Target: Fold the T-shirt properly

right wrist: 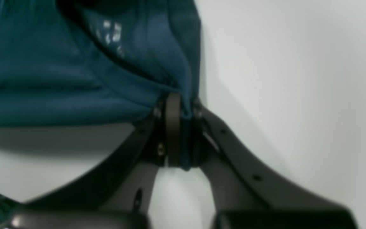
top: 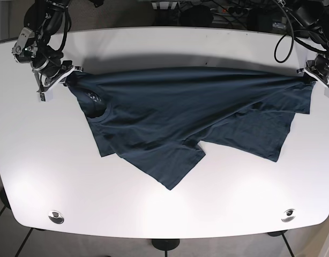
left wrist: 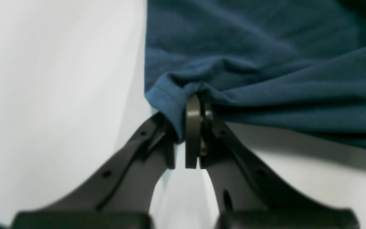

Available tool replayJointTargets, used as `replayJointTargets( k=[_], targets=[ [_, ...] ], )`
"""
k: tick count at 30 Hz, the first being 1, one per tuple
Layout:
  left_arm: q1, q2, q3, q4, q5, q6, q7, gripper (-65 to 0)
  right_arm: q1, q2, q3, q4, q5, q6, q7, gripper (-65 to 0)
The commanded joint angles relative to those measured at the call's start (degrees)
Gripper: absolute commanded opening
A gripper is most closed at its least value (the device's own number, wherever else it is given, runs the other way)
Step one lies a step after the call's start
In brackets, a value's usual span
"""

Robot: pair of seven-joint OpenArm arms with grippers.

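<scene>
A dark blue T-shirt point(top: 180, 115) is stretched across the white table between both arms, its upper edge taut and its lower part lying rumpled on the surface. My left gripper point(top: 313, 75) at the far right is shut on a hemmed corner of the T-shirt point(left wrist: 167, 98), the cloth pinched between its black fingers point(left wrist: 192, 127). My right gripper point(top: 65, 75) at the far left is shut on the T-shirt point(right wrist: 43, 89) near the collar; the fabric runs between its fingers point(right wrist: 172, 127). A small white print point(right wrist: 111, 31) shows inside the neck.
The white table point(top: 164, 203) extends well below the shirt, with two round metal fittings point(top: 55, 216) near its front corners. Cables and dark equipment point(top: 218, 10) sit behind the far edge.
</scene>
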Motion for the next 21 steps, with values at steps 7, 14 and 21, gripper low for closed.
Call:
replayJointTargets(
  k=[7,14,21],
  targets=[
    [1.2,1.5,0.0,7.8,0.3,0.1,-0.7,-63.7,-1.9,0.8,0.3,3.5,0.0,-0.07,1.3,-44.7],
    [1.2,1.5,0.0,7.8,0.3,0.1,-0.7,-63.7,2.6,0.5,0.0,7.7,-0.2,-0.16,1.4,-11.9],
    [1.2,1.5,0.0,7.8,0.3,0.1,-0.7,-63.7,20.7,3.8,-15.2,-6.9,-0.4,-0.59,1.5,-11.9]
  ],
)
